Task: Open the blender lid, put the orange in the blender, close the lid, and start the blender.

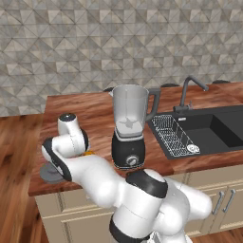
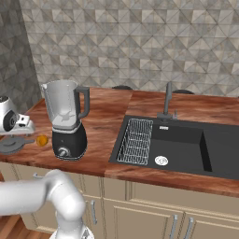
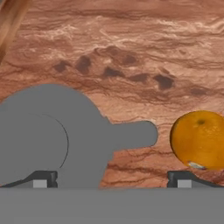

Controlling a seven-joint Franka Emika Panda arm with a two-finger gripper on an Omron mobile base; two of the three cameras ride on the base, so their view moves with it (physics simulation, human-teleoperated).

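Worktop (image 1: pixel 95 114) of reddish, veined wood lies under my pincer (image 3: pixel 113 177), whose tips stand wide apart, holding nothing. Flat grey blender lid (image 3: pixel 57 135) with its side tab lies below, the glossy round orange (image 3: pixel 199 139) just beside it. Clear-jarred blender (image 1: pixel 129 126) stands lidless nearby, left of the black sink (image 2: pixel 186 144).

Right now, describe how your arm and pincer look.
The arm is glossy white, built of rounded, bulbous segments with dark grey to black bands and caps at the joints. No cables or markings show. The pincer has two small dark finger tips, each with a lighter grey pad on it.
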